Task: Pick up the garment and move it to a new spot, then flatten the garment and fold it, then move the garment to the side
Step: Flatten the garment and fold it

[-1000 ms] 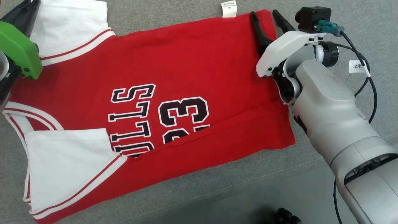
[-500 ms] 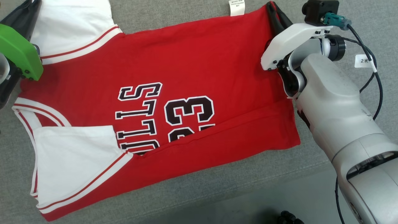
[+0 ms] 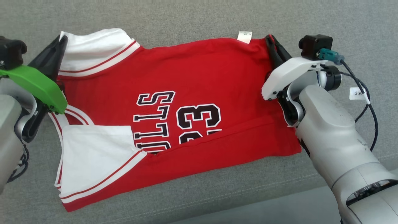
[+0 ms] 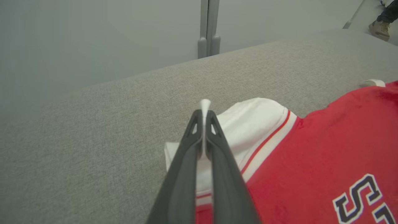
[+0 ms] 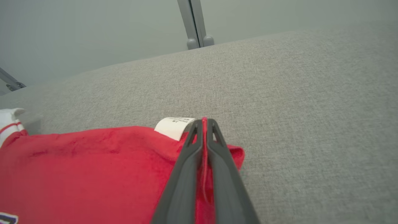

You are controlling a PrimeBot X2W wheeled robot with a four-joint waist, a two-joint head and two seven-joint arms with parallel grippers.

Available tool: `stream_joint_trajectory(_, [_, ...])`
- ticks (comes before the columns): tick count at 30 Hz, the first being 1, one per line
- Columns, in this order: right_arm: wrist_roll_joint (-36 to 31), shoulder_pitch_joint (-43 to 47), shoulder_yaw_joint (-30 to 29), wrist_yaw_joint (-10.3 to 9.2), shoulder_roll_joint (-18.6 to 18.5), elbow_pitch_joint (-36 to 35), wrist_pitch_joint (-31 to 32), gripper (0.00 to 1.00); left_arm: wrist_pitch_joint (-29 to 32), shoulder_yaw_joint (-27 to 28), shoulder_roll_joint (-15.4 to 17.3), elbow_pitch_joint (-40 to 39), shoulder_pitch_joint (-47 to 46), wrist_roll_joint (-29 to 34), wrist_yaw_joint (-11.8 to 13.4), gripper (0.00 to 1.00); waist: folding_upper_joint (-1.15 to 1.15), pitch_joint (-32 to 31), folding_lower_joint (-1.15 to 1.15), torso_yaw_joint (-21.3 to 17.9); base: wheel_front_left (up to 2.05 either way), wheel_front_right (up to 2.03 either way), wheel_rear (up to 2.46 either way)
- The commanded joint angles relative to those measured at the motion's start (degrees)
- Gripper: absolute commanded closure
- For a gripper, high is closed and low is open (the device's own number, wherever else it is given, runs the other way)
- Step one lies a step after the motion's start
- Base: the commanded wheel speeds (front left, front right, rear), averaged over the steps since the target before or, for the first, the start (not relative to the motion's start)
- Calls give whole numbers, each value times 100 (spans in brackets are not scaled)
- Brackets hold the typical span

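— Since a second ago the right claw (image 3: pixel 270 39) has been closed: its fingers, then spread beside the far right corner of the jersey (image 3: pixel 199 81), are now pinched on that corner. The whole head view has also shifted, which is put down to the camera.

— And the left claw (image 3: pixel 62 40)?

— It is seen clamped on the white sleeve (image 3: pixel 96 43) at the far left corner. A sliver of white cloth shows between its closed fingers in the left wrist view.

— Where is the jersey laid?

— It is spread flat on a grey woven surface (image 3: pixel 186 18), lettering up, with its near long edge folded over. A white label (image 3: pixel 244 36) sticks out just beside the right claw.

— What can be said of that surface?

— It is covered in coarse cloth, and a stitched seam (image 3: pixel 248 194) runs along its near edge. Whether it is a tabletop or a cushion cannot be told.

— And the room?

— A plain pale wall (image 4: pixel 93 37) is seen behind the surface, with a grey upright post (image 4: pixel 208 28) set against it. A person's shoe (image 4: pixel 379 29) is caught at the top right corner of the left wrist view.
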Motion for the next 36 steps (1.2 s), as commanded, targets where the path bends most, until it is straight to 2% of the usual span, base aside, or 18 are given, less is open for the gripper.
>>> stream_joint_trajectory(1, [-30,155,29,-2,-70,-42,-9,100,-36,46,2,-40,138,-26,5,100,0,-237,0,141,0,0,0])
stream_joint_trajectory(9, [361,860,416,-2,-470,-586,-10,100,-43,951,147,-862,1101,307,57,100,0,-644,0,302,0,0,0])
stream_joint_trajectory(17, [994,1528,907,-3,-954,-1141,-9,100,-44,1785,96,-1922,2463,697,222,100,0,-1007,0,489,0,0,0])
stream_joint_trajectory(25, [1721,2157,1176,-3,-1506,-1883,-9,100,-45,2426,-203,-2677,3689,1029,339,100,0,-1287,0,664,0,0,0])
stream_joint_trajectory(28, [1923,2325,1211,-3,-1699,-2100,-9,100,-44,2643,-306,-2890,4069,1088,304,100,0,-1311,0,714,0,0,0])
stream_joint_trajectory(36, [2417,2844,1349,-3,-2129,-2662,-10,100,-45,3018,-674,-2818,4680,1297,178,100,0,-1343,0,875,0,0,0])
